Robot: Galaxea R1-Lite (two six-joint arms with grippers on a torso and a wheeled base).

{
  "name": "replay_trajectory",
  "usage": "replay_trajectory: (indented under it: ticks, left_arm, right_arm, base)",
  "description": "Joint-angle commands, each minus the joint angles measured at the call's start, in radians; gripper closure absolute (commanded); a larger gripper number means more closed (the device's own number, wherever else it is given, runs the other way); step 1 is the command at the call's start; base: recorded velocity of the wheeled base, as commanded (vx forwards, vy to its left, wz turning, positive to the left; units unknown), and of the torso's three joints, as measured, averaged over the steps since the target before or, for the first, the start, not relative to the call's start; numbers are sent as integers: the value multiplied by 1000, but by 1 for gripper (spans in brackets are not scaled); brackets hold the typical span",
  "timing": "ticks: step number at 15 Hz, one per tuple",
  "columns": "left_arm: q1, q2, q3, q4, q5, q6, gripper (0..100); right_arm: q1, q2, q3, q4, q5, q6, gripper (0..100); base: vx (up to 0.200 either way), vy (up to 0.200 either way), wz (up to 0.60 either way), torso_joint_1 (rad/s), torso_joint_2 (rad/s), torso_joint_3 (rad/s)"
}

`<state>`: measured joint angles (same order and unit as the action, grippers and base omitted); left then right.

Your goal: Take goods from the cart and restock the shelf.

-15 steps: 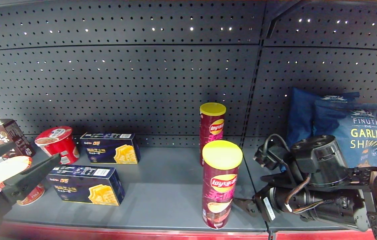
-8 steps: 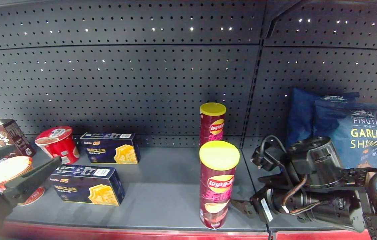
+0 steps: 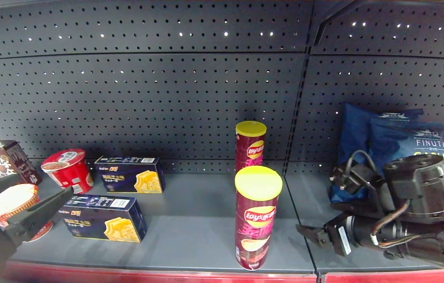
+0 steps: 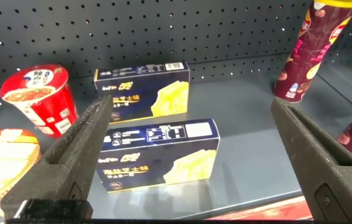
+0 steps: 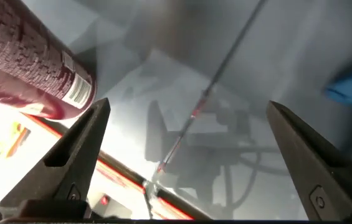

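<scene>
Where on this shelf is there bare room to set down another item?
Widest bare shelf: between the cracker boxes and the chip cans, back panel to front edge. A narrow strip lies between the front can and the right gripper. Crowded: left end with noodle cups, right rear with blue bags.

On the shelf (image 3: 190, 232), near chip can (image 3: 257, 220) stands upright at the front edge, far chip can (image 3: 250, 145) behind it; right gripper (image 3: 310, 234) just right, apart.
</scene>
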<state>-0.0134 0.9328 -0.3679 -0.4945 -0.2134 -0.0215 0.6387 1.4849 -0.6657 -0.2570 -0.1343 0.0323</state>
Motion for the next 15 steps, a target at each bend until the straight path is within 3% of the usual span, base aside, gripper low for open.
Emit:
replay_trajectory:
  ticks: [1,9,15]
  left_arm:
    - [-2,-3,10,-1,0,-2,0]
    - [4,-83,58,2,-12,-3,0]
    - [7,-183,106,8,-6,-2,0]
  right_arm:
    - [-39,-172,43,5,-4,0,0]
    - [-332,-646,167,97,-22,0,0]
    - [-441,-937,287,183,-185,-3,0]
  base:
    - [0,0,0,0,0,0]
    - [0,0,0,0,0,0]
    - [0,0,0,0,0,0]
